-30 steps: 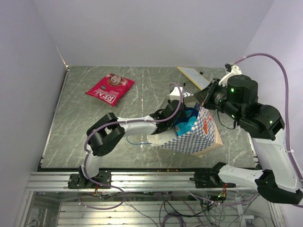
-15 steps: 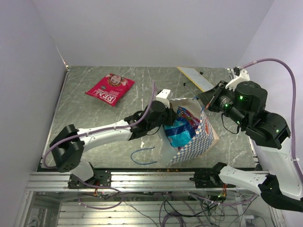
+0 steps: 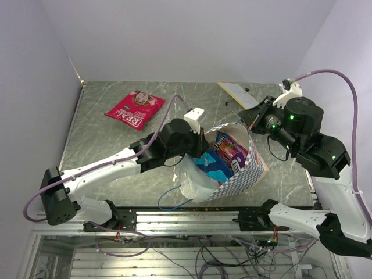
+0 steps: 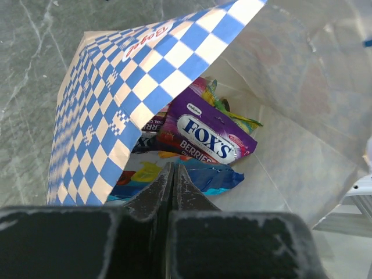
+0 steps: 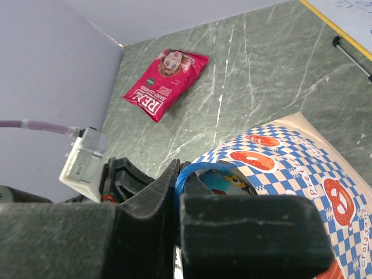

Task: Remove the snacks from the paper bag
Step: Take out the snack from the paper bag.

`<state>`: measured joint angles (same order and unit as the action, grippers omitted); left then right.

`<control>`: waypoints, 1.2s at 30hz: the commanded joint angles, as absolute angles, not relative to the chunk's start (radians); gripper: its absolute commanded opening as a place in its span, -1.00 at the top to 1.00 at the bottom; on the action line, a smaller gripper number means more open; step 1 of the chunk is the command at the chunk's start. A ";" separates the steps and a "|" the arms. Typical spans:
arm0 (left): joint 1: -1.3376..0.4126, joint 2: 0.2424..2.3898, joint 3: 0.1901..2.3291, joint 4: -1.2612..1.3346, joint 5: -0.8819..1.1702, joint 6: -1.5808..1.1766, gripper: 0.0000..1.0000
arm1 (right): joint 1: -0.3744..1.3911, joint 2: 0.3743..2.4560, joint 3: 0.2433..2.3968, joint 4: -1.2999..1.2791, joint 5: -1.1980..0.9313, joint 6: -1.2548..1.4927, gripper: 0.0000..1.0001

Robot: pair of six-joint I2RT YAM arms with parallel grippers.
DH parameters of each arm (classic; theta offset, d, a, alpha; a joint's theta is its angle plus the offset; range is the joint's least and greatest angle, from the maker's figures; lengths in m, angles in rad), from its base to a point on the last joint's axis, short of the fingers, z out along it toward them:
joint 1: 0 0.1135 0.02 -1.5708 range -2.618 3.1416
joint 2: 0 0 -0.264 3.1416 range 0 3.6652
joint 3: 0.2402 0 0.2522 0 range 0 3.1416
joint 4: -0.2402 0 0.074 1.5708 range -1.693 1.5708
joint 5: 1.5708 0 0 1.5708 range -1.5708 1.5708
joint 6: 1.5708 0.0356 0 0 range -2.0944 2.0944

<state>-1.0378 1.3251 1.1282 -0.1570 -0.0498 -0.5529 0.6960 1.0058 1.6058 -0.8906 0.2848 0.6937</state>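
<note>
The paper bag (image 3: 244, 168) stands tilted at the table's right middle, with its mouth open to the left. My right gripper (image 3: 245, 120) is shut on its blue string handle (image 5: 189, 174) and holds the rim up. Inside lie a purple Fox's packet (image 4: 212, 136), a larger blue packet (image 4: 200, 177) and a yellow-green packet (image 4: 232, 116). My left gripper (image 4: 173, 165) is shut with nothing seen between its fingers. It hovers at the bag's mouth just above the blue packet. The red-pink packet (image 3: 135, 108) lies on the table at the far left.
A flat whitish board with a yellow edge lies at the back right. The bag's other blue string handle (image 3: 174, 197) trails on the table near the front edge. Walls close in the table on the left, back and right.
The bag is still held up and tilted, its mouth opened left. My left arm has stretched out and its wrist has risen to the bag's mouth. My right gripper keeps the handle.
</note>
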 commanded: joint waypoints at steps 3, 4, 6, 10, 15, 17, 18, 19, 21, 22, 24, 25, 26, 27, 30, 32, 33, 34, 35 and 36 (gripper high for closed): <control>-1.032 1.259 1.331 -0.268 -0.114 -0.555 0.86 | 0.698 0.998 1.617 -0.817 0.303 0.680 1.00; -1.033 1.257 1.350 -0.283 -0.125 -0.557 0.86 | 0.701 0.997 1.612 -0.814 0.304 0.681 1.00; -1.032 1.258 1.400 -0.315 -0.141 -0.565 0.86 | 0.700 0.995 1.600 -0.805 0.303 0.683 1.00; -1.032 1.284 1.556 -0.413 -0.165 -0.562 0.86 | 0.700 0.997 1.587 -0.800 0.302 0.680 1.00; -1.032 1.322 1.762 -0.530 -0.233 -0.547 0.86 | 0.700 0.994 1.568 -0.786 0.301 0.674 1.00; -1.032 1.353 1.846 -0.587 -0.257 -0.542 0.86 | 0.699 0.993 1.563 -0.782 0.303 0.668 1.00; -1.032 1.361 1.887 -0.613 -0.272 -0.540 0.86 | 0.698 0.992 1.561 -0.781 0.304 0.665 1.00; -1.031 1.365 1.917 -0.632 -0.289 -0.537 0.87 | 0.700 0.992 1.559 -0.778 0.304 0.662 1.00; -1.030 1.362 1.975 -0.652 -0.330 -0.523 0.86 | 0.699 0.993 1.560 -0.776 0.310 0.654 1.00; -1.029 1.365 2.008 -0.666 -0.354 -0.514 0.86 | 0.699 0.994 1.561 -0.777 0.313 0.651 1.00; -1.025 1.392 2.112 -0.724 -0.406 -0.494 0.86 | 0.699 0.996 1.565 -0.780 0.324 0.645 1.00; -1.022 1.411 2.170 -0.757 -0.444 -0.480 0.86 | 0.698 0.996 1.566 -0.781 0.332 0.642 1.00; -1.017 1.430 2.227 -0.794 -0.474 -0.470 0.86 | 0.699 0.995 1.565 -0.781 0.339 0.640 1.00; -1.013 1.449 2.276 -0.832 -0.507 -0.461 0.86 | 0.700 0.993 1.562 -0.777 0.344 0.636 1.00; -0.981 1.466 2.349 -0.865 -0.571 -0.443 0.86 | 0.701 0.984 1.554 -0.767 0.355 0.630 1.00; -0.946 1.458 2.344 -0.877 -0.594 -0.448 0.86 | 0.699 0.981 1.552 -0.767 0.360 0.631 1.00; -0.920 1.456 2.340 -0.890 -0.601 -0.458 0.86 | 0.699 0.979 1.552 -0.767 0.360 0.630 1.00; -0.891 1.452 2.330 -0.904 -0.603 -0.471 0.86 | 0.699 0.978 1.550 -0.769 0.359 0.629 1.00; -0.856 1.448 2.316 -0.915 -0.596 -0.489 0.86 | 0.700 0.977 1.548 -0.770 0.358 0.630 1.00; -0.821 1.443 2.293 -0.926 -0.582 -0.503 0.86 | 0.700 0.976 1.545 -0.773 0.358 0.632 1.00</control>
<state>-0.9176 1.4723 2.3005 -0.9455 -0.5274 -0.4721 0.6960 0.9977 1.5528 -0.8196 0.3336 0.6388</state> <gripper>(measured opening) 0.074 0.004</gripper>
